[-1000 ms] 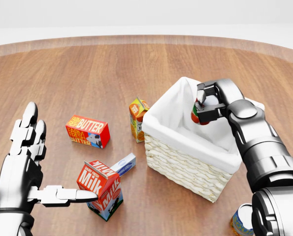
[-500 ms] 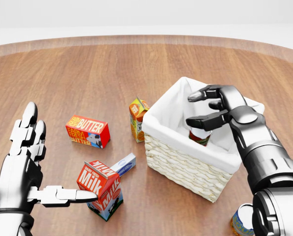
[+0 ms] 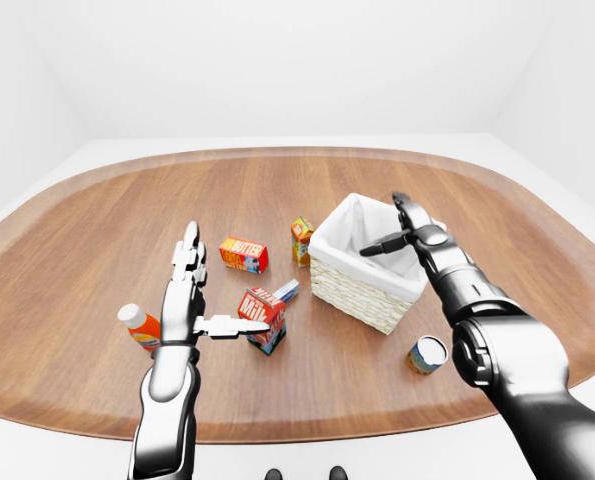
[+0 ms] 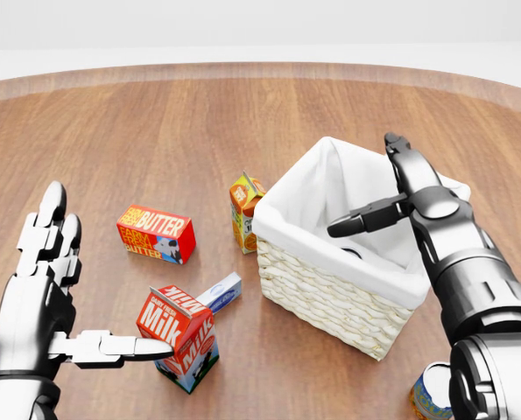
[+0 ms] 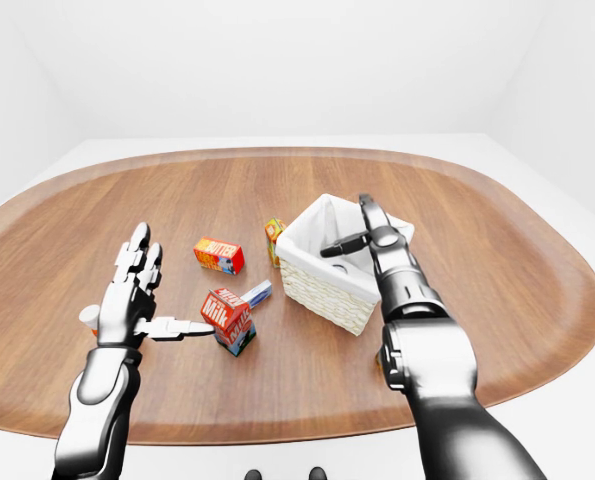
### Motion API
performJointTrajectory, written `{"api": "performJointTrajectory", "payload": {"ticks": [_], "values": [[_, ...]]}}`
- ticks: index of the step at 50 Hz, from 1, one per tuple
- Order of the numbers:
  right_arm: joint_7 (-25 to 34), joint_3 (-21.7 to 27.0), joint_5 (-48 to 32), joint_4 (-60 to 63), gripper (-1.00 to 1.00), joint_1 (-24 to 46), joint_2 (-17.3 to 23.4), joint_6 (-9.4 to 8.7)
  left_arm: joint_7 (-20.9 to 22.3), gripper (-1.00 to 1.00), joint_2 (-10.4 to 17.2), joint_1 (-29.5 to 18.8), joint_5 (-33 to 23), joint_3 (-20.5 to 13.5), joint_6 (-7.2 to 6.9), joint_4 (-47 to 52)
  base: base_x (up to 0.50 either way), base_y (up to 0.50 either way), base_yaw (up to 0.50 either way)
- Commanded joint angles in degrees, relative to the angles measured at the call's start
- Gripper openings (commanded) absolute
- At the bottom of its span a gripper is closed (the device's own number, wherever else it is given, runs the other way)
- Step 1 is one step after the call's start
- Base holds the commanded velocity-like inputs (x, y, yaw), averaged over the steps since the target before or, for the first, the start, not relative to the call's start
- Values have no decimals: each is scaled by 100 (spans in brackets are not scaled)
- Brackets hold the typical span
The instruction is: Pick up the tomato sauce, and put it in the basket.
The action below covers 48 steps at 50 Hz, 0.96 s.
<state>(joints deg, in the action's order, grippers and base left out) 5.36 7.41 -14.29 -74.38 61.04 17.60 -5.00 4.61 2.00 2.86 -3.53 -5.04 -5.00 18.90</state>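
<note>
The white-lined wicker basket (image 4: 321, 293) stands right of centre in the head view. Of the tomato sauce, only a small dark part (image 4: 352, 254) shows low inside the basket, under my right thumb. My right hand (image 4: 369, 188) is open and empty above the basket's right side, with fingers pointing up and thumb reaching left over the opening. My left hand (image 4: 102, 280) is open and empty at the lower left, its thumb touching or almost touching the milk carton (image 4: 181, 337).
A red butter box (image 4: 156, 234), an orange juice carton (image 4: 245, 210) and a small blue-white box (image 4: 221, 293) lie left of the basket. A can (image 4: 431, 394) stands at the bottom right. An orange bottle (image 3: 137, 322) stands by my left wrist.
My right hand was shut on the tomato sauce over the basket. It has opened, its fingers have spread upward, and the sauce has dropped into the basket. The left hand has not moved.
</note>
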Motion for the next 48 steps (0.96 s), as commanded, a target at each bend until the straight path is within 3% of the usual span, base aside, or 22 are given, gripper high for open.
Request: {"api": "performJointTrajectory", "payload": {"ticks": [1,20,25,35,48], "values": [[41,1,32,74,100,43,30,0,-5,100,-4,9,-14,14,0,-27,0,0,0],[333,-74,415,1151,100,-43,108,0,-5,100,-3,11,-17,15,0,-19,0,0,0],[560,-61,611,2466,100,-449,100,0,-3,100,2,1,-10,-3,0,-8,0,0,0],[973,44,669,6326,100,-1801,20,0,8,100,1,13,1,-16,0,52,0,0,0],[1462,115,512,9549,100,-3277,-262,0,15,100,6,6,17,-38,0,99,0,0,0]]}}
